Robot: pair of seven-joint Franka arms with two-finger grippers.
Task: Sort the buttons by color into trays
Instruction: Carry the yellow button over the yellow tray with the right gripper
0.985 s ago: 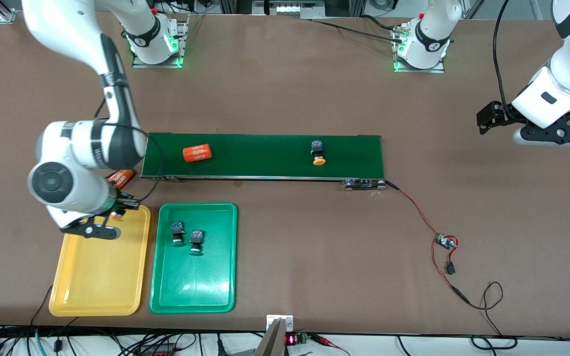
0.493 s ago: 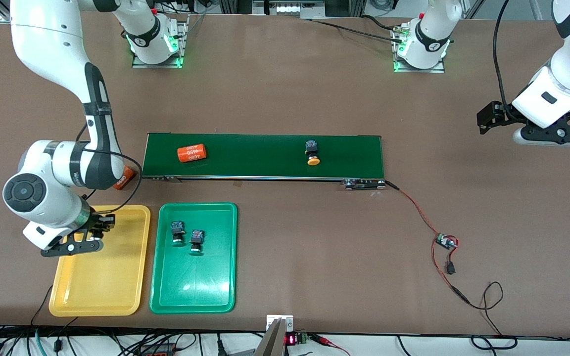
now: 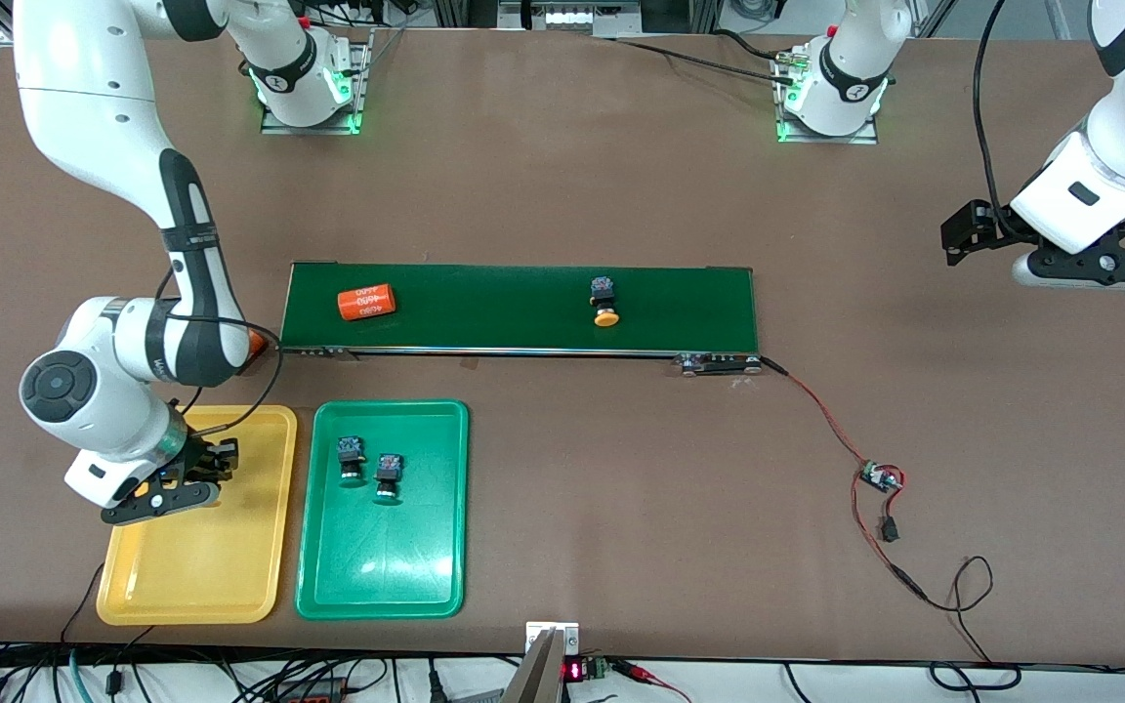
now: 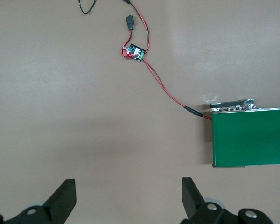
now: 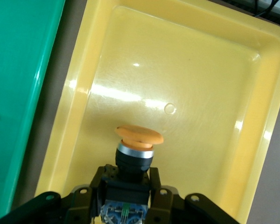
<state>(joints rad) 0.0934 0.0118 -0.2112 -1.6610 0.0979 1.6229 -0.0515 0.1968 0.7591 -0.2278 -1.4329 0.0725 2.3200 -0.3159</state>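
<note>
My right gripper [image 3: 193,471] is over the yellow tray [image 3: 191,576], shut on a yellow-orange capped button [image 5: 138,135] by its dark body; the tray [image 5: 200,70] fills the right wrist view. A second yellow-orange capped button [image 3: 604,301] lies on the dark green conveyor belt [image 3: 523,309]. Two green capped buttons [image 3: 351,458] [image 3: 388,477] lie in the green tray [image 3: 382,576], beside the yellow tray. My left gripper [image 3: 1090,262] waits open and empty over bare table past the belt's end at the left arm's end; its fingertips [image 4: 65,196] show over bare table.
An orange cylinder [image 3: 367,301] with white numbers lies on the belt toward the right arm's end; another [image 3: 254,342] lies off the belt's end, mostly hidden by the right arm. A red and black cable with a small circuit board [image 3: 880,477] runs from the belt's other end.
My right gripper has carried the yellow-orange button from the yellow tray's farther edge to over the tray. The button and cylinder on the belt have drifted toward the right arm's end.
</note>
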